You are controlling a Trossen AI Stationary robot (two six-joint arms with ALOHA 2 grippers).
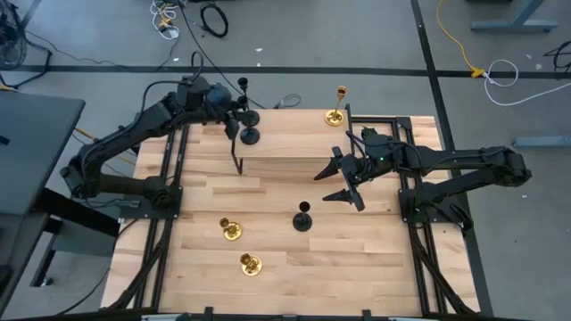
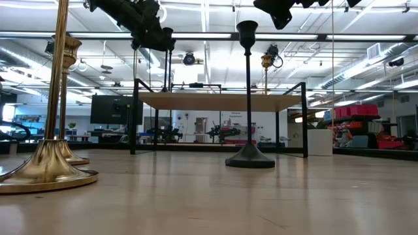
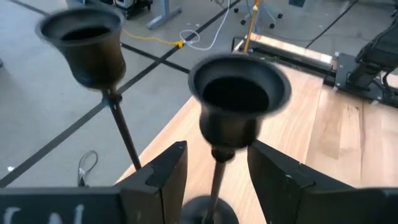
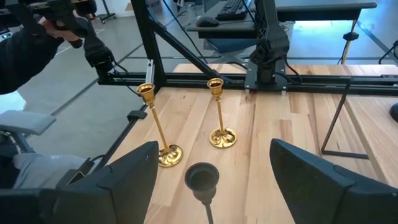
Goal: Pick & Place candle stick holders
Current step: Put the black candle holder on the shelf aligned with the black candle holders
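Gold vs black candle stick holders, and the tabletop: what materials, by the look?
Gold candle stick holders: likely polished brass or plated metal, mirror-like glints. Black candle stick holder: probably matte-coated metal, no shine. Tabletop: light wood planks, visible grain and seams.

- Robotics lab or workshop for sure: bare concrete floor (image 1: 357,36) with loose cables (image 1: 212,18) past the wooden table's (image 1: 375,267) far edge
- Open ceiling with exposed ducts (image 2: 366,65)
- Monitors (image 2: 108,109) and red equipment (image 2: 356,112) sit along the back

No readable text, labels or numbers anywhere except a sign on the back wall.
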